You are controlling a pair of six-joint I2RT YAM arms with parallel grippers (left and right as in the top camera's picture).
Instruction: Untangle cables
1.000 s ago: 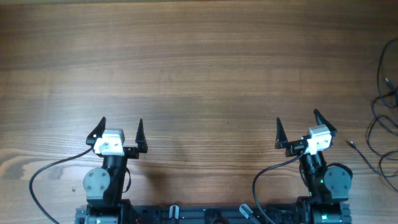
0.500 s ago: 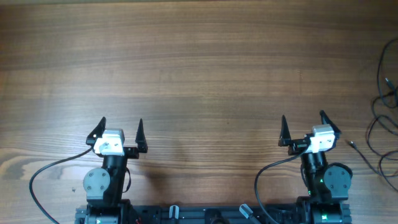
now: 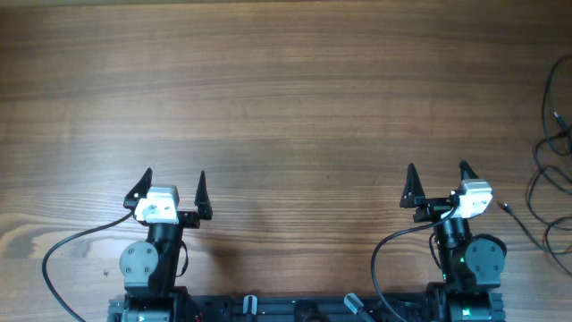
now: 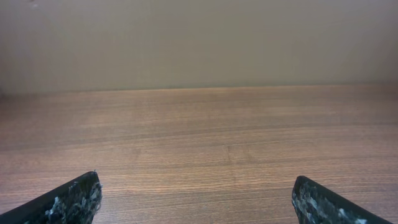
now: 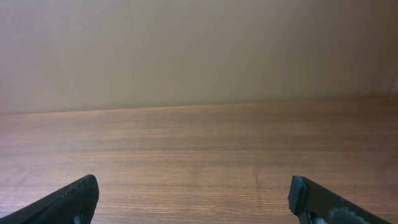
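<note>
Thin black cables [image 3: 547,188] lie in loose loops at the table's far right edge, partly cut off by the frame, and a small plug end [image 3: 506,207] points toward the right arm. My right gripper [image 3: 437,166] stands open and empty to the left of them, not touching. Far off at the front left, my left gripper [image 3: 174,174] is open and empty too. Both wrist views show only bare wood between wide-apart fingertips, for the left gripper [image 4: 196,180] and the right gripper [image 5: 194,179]. No cables appear in either wrist view.
The wooden table [image 3: 286,98] stretches away in front of both arms to a plain wall [image 4: 199,43]. Thicker black arm cables curve beside the left base [image 3: 63,246] and the right base [image 3: 380,259]. The arm bases stand at the table's front edge.
My right gripper has shifted slightly to the right, toward the cables. The left arm and the cables have not moved.
</note>
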